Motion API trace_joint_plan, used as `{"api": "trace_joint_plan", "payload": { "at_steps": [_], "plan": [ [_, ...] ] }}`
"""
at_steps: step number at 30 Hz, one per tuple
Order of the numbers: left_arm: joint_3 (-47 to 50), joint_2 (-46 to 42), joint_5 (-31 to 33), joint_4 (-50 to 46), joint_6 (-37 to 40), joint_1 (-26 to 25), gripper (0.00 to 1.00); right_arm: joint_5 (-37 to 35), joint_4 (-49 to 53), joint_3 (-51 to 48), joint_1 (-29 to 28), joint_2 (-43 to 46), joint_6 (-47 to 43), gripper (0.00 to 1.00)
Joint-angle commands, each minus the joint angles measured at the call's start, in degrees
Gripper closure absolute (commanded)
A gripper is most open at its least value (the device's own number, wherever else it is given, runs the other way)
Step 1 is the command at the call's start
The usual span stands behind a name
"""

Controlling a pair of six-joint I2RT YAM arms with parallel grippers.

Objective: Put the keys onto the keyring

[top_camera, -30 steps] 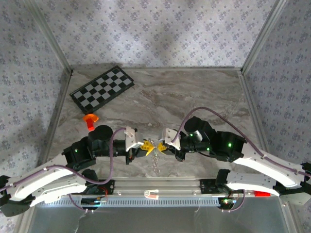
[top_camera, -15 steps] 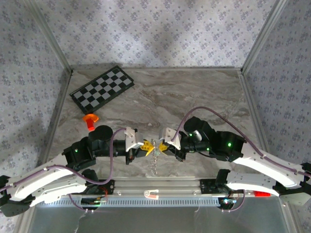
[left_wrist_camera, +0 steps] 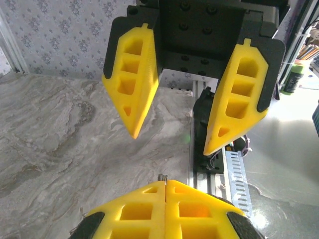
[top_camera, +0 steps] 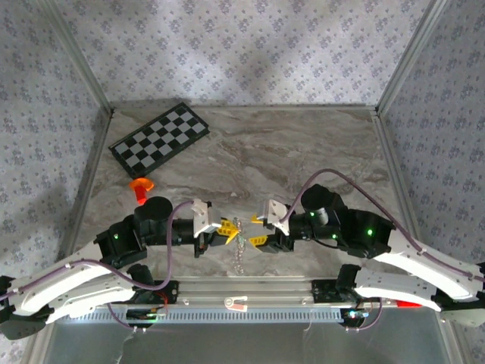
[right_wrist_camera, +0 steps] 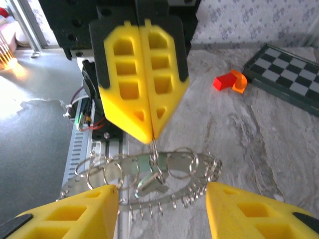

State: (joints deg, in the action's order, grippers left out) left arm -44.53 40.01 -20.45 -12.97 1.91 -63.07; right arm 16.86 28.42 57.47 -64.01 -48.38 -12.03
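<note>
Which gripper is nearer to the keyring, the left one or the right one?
Left. The left gripper is shut on the keyring, which hangs from its fingertips. The right gripper is open, facing it, not touching.

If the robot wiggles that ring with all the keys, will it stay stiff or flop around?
Probably floppy: the keyring dangles below the shut left gripper, pinched at one thin spot, so it would likely swing. Its many small loose metal pieces would probably shift and jingle. Smooth thin metal may also slip out of that grip.
</note>
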Motion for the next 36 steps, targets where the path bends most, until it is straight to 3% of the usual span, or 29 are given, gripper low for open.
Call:
{"api": "trace_joint_plan", "payload": {
  "at_steps": [1,12,20,30,36],
  "plan": [
    [-0.11,-1.16,-2.55,4.49,0.17,0.07,1.00,3.63,-4.21,-1.22,0.03,-0.37,-0.09,0.51],
    [-0.06,-1.35,-3.71,4.63,0.20,0.05,1.00,4.58,-7.54,-2.33,0.11,-2.33,0.43,0.57],
    [-0.03,-1.43,-3.63,4.71,0.28,0.05,1.00,5.14,-8.19,-2.81,0.31,-2.60,0.62,0.72],
    [-0.07,-1.35,-3.64,4.80,0.25,0.04,1.00,4.19,-7.29,-2.80,0.46,-2.90,0.61,0.81],
    [0.19,-1.25,-3.50,4.80,0.16,0.05,1.00,3.01,-6.55,-2.14,0.64,-3.46,0.44,0.97]
  ]
}}
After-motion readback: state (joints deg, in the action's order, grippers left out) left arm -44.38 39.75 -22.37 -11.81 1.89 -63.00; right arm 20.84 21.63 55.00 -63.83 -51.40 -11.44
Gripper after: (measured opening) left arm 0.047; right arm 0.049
